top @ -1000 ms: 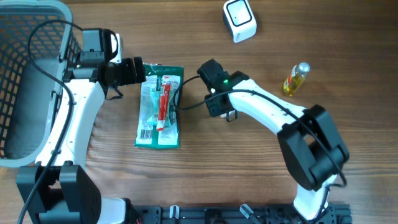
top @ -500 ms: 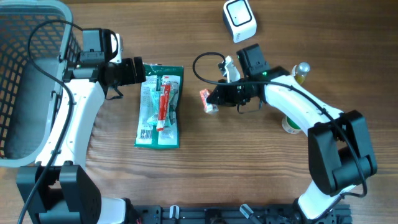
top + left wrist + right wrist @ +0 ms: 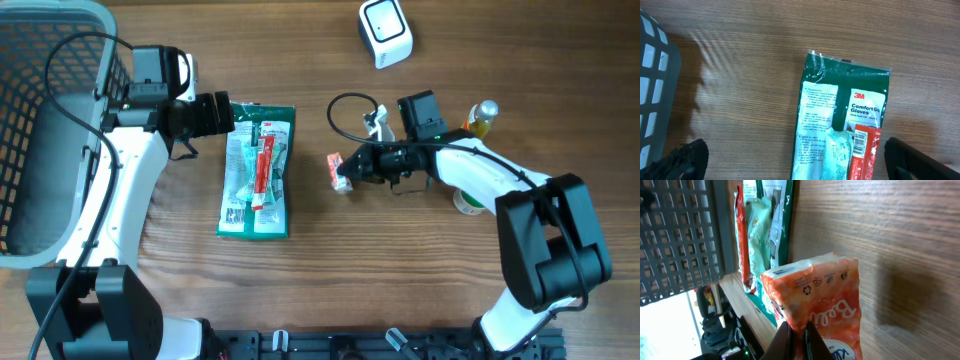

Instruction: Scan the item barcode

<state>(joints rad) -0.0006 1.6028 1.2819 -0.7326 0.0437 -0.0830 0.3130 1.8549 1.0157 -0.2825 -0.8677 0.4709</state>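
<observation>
Orange packet (image 3: pixel 339 168) sits pinched in the right gripper (image 3: pixel 349 172) over the middle of the wooden table (image 3: pixel 380 260), the jaws clamped on its lower end in the wrist view, pink lettering facing the camera. The right arm reaches in from the right edge, a loop of black cable (image 3: pixel 345 105) arching above its wrist. Bare wood lies open on the near side of the packet and between it and the white scanner (image 3: pixel 386 33), which stands well apart at the far edge with nothing on the table between the two. To the packet's left, a strip of open table separates it from a green pack of gloves (image 3: pixel 257 170) lying flat, a red-and-white sachet on top of it. The left gripper (image 3: pixel 225 113) hovers at the far-left corner of that pack, jaws spread wide and grasping nothing; its wrist view looks straight down on the pack's top edge. A grey mesh basket (image 3: pixel 60 12) fills the left end of the table, its wall close behind the left arm and closing off that side. On the right, a small bottle of yellow liquid (image 3: pixel 477 126) stands just beyond the right arm, and a pale round object (image 3: pixel 465 202) shows partly from under the arm's near side; what it is cannot be told.
</observation>
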